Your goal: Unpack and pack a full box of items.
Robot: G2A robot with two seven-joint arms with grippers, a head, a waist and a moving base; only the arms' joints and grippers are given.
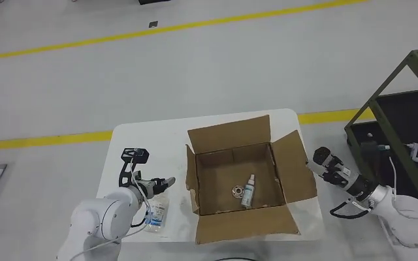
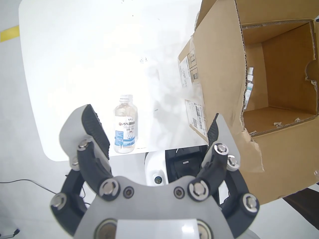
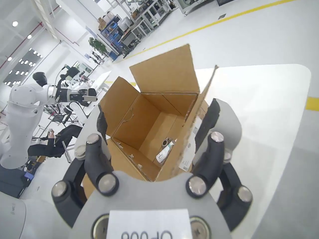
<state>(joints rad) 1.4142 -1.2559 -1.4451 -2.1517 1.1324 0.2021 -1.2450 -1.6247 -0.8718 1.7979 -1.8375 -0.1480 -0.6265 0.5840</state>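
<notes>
Left gripper jaws released, empty, near clear bottle on tabletop beside box; probably unpacked. Spray bottle and round metal part lay inside. Right gripper jaws released by box.

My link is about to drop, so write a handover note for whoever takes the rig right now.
Left end effector: open, empty, near the clear bottle on the table, left of the cardboard box.
Right end effector: open, empty, outside the box's right flap.
In the box: a spray bottle and a round metal part.
Done: clear bottle out.
Left: take out the other two, then repack everything.
</notes>
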